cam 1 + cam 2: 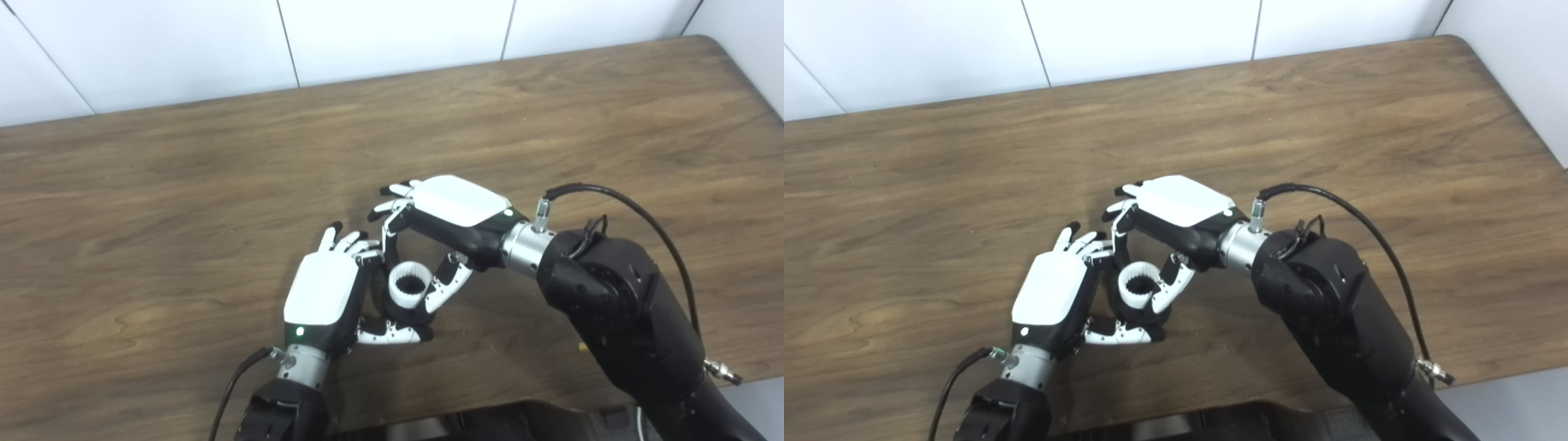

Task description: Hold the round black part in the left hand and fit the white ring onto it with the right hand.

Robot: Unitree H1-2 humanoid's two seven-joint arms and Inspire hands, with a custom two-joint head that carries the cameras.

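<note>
The white ring (409, 288) sits on top of the round black part (409, 315), near the front middle of the wooden table (184, 202). The ring's centre shows dark, toothed black inside. My left hand (324, 288) is open beside the black part, its thumb (392, 334) under and in front of it and its fingers pointing away. My right hand (456, 211) reaches in from the right and pinches the ring between its thumb (447, 286) and a finger (389, 242). The same shows in the right eye view: ring (1140, 285), left hand (1053, 294), right hand (1179, 208).
A white panelled wall (392, 37) runs behind the table's far edge. A black cable (643, 214) loops from my right wrist, and another cable (236, 380) hangs by my left wrist. The table's front edge lies just below my arms.
</note>
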